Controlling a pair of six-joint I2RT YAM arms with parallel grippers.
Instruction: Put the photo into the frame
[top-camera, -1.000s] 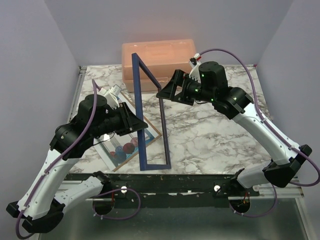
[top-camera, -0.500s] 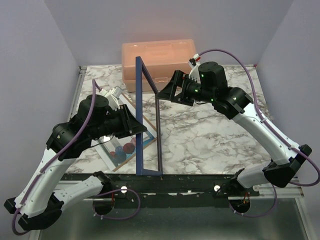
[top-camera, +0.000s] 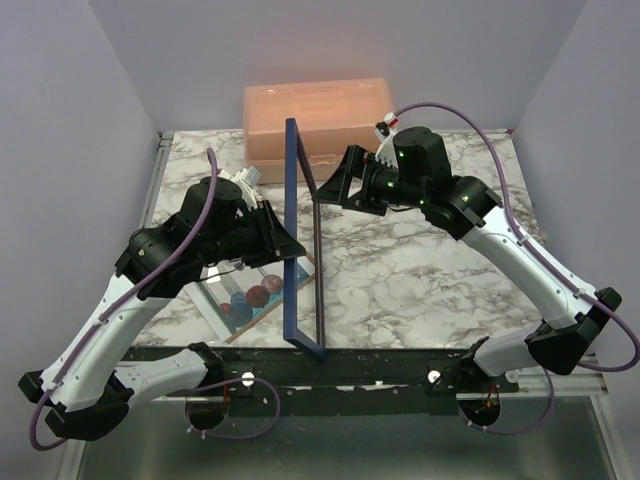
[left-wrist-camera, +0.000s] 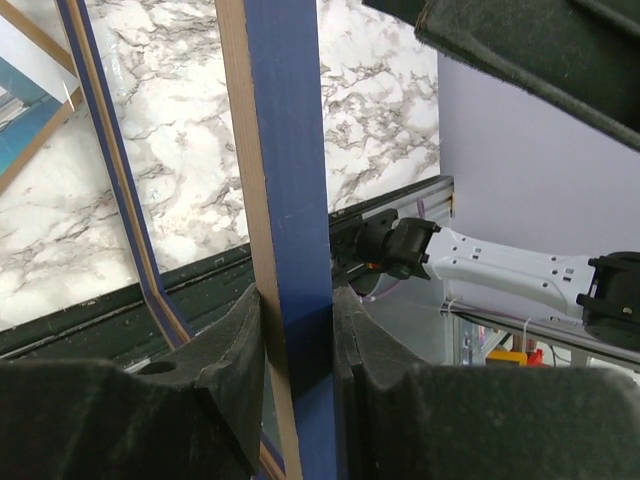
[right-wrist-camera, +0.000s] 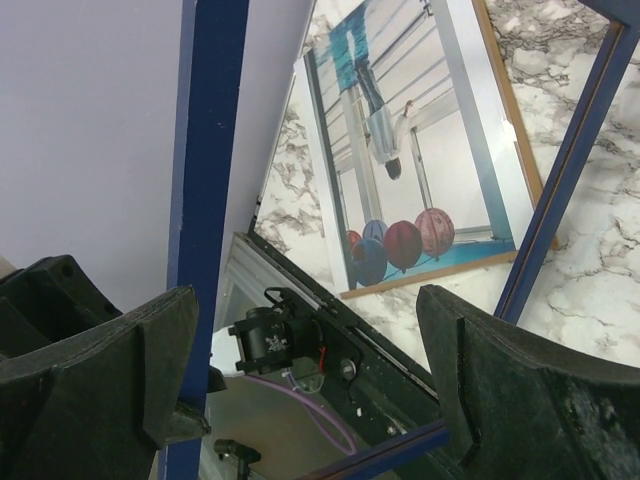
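Note:
The navy frame (top-camera: 291, 190) stands upright above the table, nearly edge-on in the top view. My left gripper (top-camera: 288, 250) is shut on one long rail. In the left wrist view both fingers press that rail (left-wrist-camera: 285, 200), blue front to the right and tan edge to the left, around the left gripper (left-wrist-camera: 297, 310). The photo (top-camera: 247, 298) lies face up on a brown backing board below my left arm, which partly hides it. My right gripper (top-camera: 335, 185) is open beside the frame's upper part. In the right wrist view a frame rail (right-wrist-camera: 205, 200) runs just left of the right gripper (right-wrist-camera: 305, 340), with the photo (right-wrist-camera: 400, 170) beyond.
A peach plastic box (top-camera: 318, 115) stands at the back of the marble table (top-camera: 420, 270), right behind the frame's top. The backing board's brown edge (right-wrist-camera: 430, 280) shows under the photo near the table's front rail (top-camera: 380, 360).
My left arm has shifted slightly and turned the frame, so it now shows almost edge-on, with its top shifted right toward the right gripper. The right gripper stayed open and barely moved.

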